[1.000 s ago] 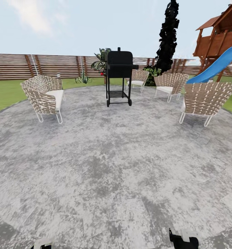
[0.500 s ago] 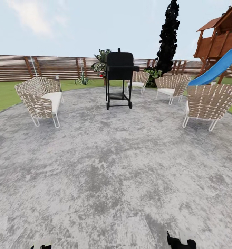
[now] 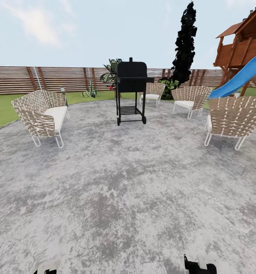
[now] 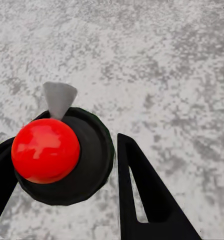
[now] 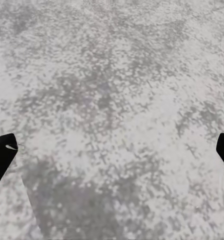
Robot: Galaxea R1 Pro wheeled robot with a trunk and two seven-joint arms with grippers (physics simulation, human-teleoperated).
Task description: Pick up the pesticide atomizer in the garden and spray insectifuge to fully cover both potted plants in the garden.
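The dark green pesticide atomizer, topped by a red ball and a grey nozzle, is sitting between the black fingers of the left gripper, which is clamping it above the mottled grey stone paving. The right gripper is hanging with its jaws spread wide over the same paving. Ahead, a black wheeled barbecue grill is standing among woven wicker chairs, before a brown slatted wooden fence, with a blue slide at the right.

Both pincers cut off by head view's edge.
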